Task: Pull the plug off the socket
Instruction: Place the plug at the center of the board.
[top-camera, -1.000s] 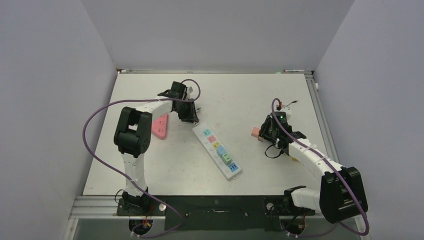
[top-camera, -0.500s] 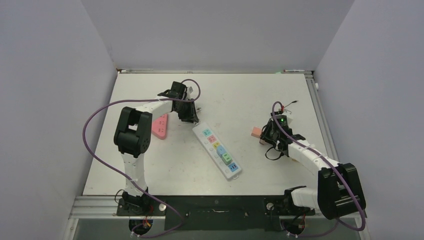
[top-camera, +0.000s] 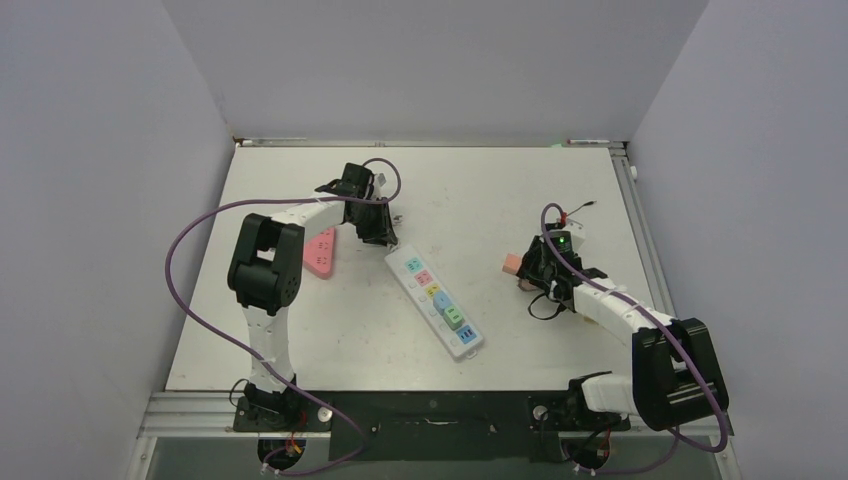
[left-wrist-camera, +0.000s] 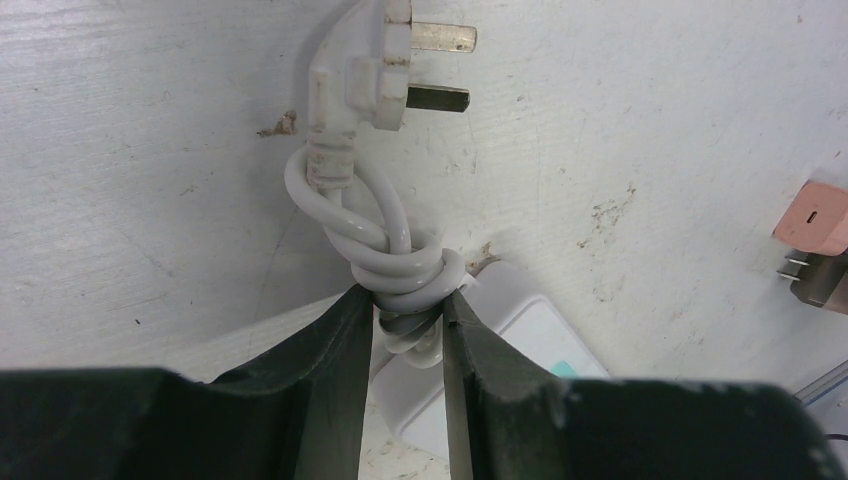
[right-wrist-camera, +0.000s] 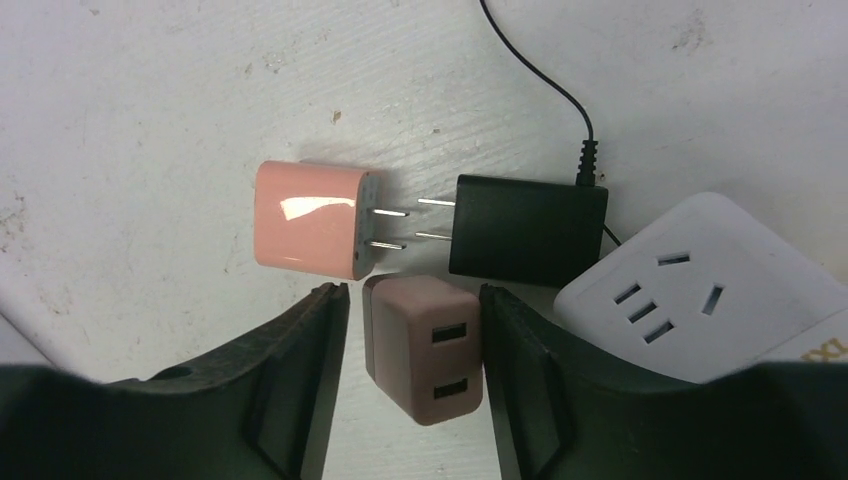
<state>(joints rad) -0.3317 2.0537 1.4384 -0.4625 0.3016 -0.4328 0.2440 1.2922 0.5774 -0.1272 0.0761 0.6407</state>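
Brown and dull pink in colour, the plug (right-wrist-camera: 422, 350) is lying on the bench (top-camera: 480, 190) near the middle of the right edge. It is well apart from the strip (top-camera: 434, 301), which is slanting from the centre toward the near edge. The right fingers (right-wrist-camera: 300, 370) are standing on both sides of the plug. One is touching it and the other is showing a thin gap, so I am judging them released.

The left fingers (left-wrist-camera: 330, 370) are clenching the knotted cord (left-wrist-camera: 400, 265) at the strip's far end and, I think, pinning the strip down.

I am reading this step as the setting-down of a plug already pulled. The next move is calling for the right fingers to close again around the same spot without knocking the neighbours. They should then go to the strip, where several coloured blocks are sitting; whether these are plugs I cannot tell.

The plug is looking small, boxy and matte, with rounded corners, and two USB ports are facing the right wrist camera. It is just beside the pink charger (right-wrist-camera: 310, 220) and the black adapter (right-wrist-camera: 525, 230).
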